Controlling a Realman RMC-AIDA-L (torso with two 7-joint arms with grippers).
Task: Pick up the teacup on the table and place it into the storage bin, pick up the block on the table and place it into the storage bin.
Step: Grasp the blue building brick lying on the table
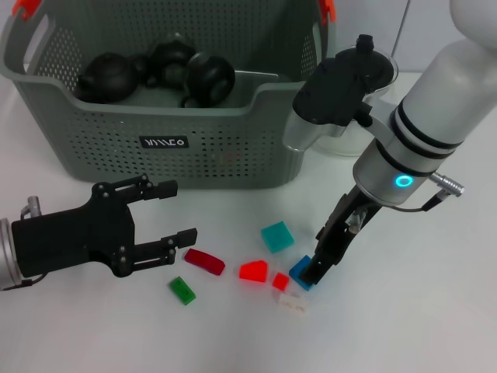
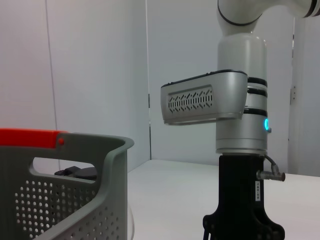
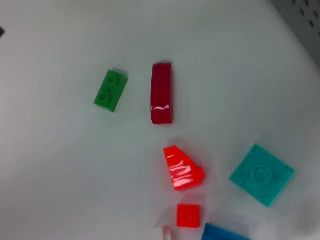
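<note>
This looks like a robotics lab or test room. The white surface (image 1: 435,326) is bare of any homely clutter, plain pale walls (image 2: 90,65) stand behind it, and small plastic toy blocks (image 1: 277,235) are laid out like test props before a perforated storage bin (image 1: 210,148) holding dark teapots (image 1: 109,75).

Dark teapots (image 1: 167,71) lie inside the grey-green perforated storage bin (image 1: 194,148); coloured blocks (image 1: 256,271) scatter on the table before it.

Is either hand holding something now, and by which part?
Left hand is open and empty. Right hand is down at the blue block; a hold cannot be told.
</note>
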